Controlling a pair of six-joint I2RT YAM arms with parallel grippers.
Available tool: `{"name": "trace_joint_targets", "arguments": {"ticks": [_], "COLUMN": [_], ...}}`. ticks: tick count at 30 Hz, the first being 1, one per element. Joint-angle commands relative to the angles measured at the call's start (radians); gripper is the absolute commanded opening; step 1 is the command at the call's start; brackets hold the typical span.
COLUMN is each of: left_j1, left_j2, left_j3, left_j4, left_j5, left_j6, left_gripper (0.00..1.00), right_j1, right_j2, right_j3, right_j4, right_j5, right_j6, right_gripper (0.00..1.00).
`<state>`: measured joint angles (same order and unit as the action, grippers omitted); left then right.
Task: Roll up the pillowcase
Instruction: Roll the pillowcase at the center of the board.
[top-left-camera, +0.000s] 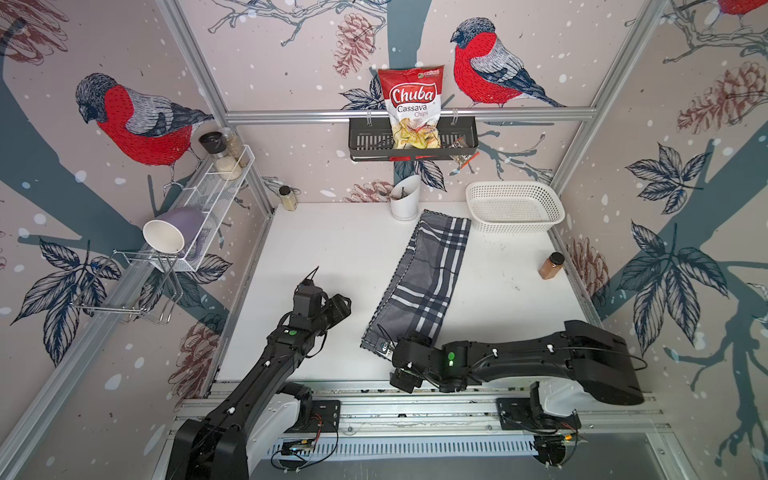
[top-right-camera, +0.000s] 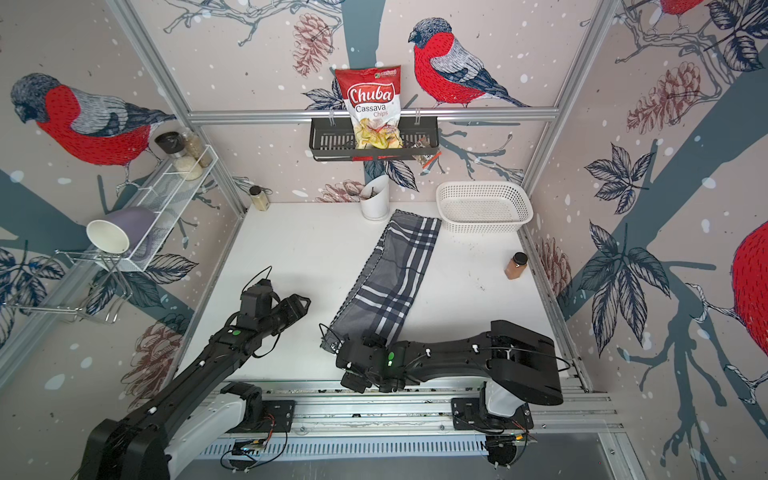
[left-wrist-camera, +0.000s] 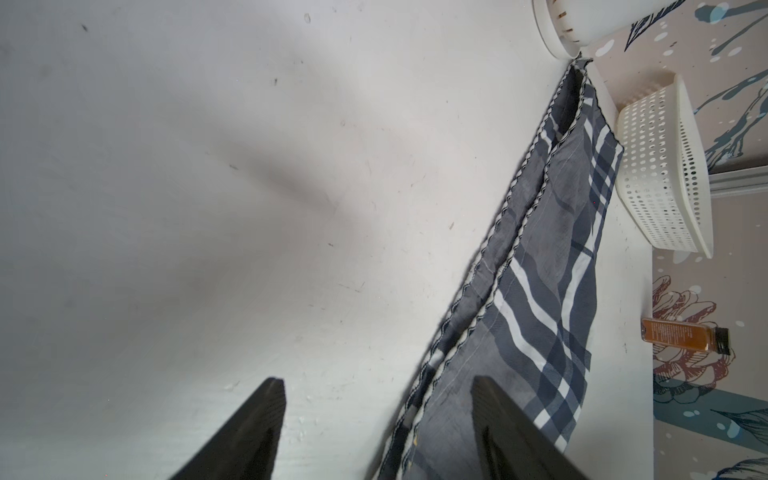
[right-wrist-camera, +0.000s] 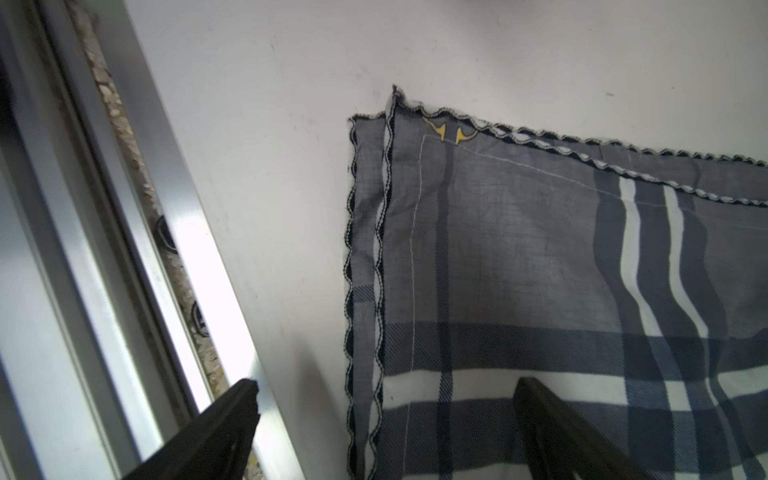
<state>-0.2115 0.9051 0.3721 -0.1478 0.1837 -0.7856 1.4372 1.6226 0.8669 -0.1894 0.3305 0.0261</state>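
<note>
Bird-and-pinecone wallpaper walls (top-left-camera: 270, 62) all round, scuffed white surface (top-left-camera: 332, 257) in the middle. Plaid pillowcase (top-left-camera: 424, 282) folded into a long strip, lying diagonally from the white basket (top-left-camera: 515, 226) down to the front edge. Right pincer (right-wrist-camera: 386, 382) spread wide over that front corner, gripping nothing. Left pincer (left-wrist-camera: 376, 379) released too, just left of the strip.

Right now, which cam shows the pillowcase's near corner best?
Right wrist view: the pillowcase corner sits close up, with its stitched edging sharp. Both top views show the whole strip, but small, and the right arm covers part of that end. The left wrist view shows its long edge; the corner is cut off.
</note>
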Motion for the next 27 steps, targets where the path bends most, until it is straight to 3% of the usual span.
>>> {"name": "trace_joint_targets", "arguments": {"ticks": [1, 3, 5, 8, 13, 14, 18, 24, 27], "left_j1": [0.004, 0.005, 0.005, 0.006, 0.004, 0.005, 0.005, 0.005, 0.003], "left_j2": [-0.013, -0.014, -0.012, -0.011, 0.019, 0.029, 0.046, -0.122, -0.207], "left_j3": [-0.002, 0.002, 0.001, -0.026, -0.026, -0.019, 0.003, -0.012, -0.021], "left_j4": [0.003, -0.008, -0.014, 0.01, 0.05, 0.049, 0.04, 0.052, 0.1], "left_j5": [0.008, 0.008, 0.011, -0.002, 0.008, 0.006, 0.001, -0.1, -0.08], "left_j6": [-0.007, 0.0, 0.008, -0.004, -0.013, -0.008, -0.002, 0.006, 0.049], "left_gripper": [0.75, 0.76, 0.76, 0.77, 0.77, 0.77, 0.77, 0.72, 0.7], "right_j1": [0.003, -0.003, -0.011, -0.019, -0.047, -0.052, -0.101, -0.321, -0.393], "right_j2": [0.061, 0.098, 0.12, 0.122, 0.098, 0.089, 0.037, -0.004, 0.047], "right_j3": [0.022, 0.04, 0.046, 0.033, 0.013, 0.008, 0.03, 0.147, 0.261], "right_j4": [-0.008, -0.018, -0.021, -0.024, -0.04, -0.039, -0.073, -0.207, -0.321], "right_j5": [0.092, 0.132, 0.142, 0.127, 0.006, -0.017, -0.231, -0.835, -0.954], "right_j6": [0.011, 0.006, -0.001, -0.017, -0.038, -0.04, -0.052, -0.06, -0.098], "right_gripper": [1.0, 0.99, 0.91, 0.43, 0.04, 0.0, 0.0, 0.0, 0.0]}}
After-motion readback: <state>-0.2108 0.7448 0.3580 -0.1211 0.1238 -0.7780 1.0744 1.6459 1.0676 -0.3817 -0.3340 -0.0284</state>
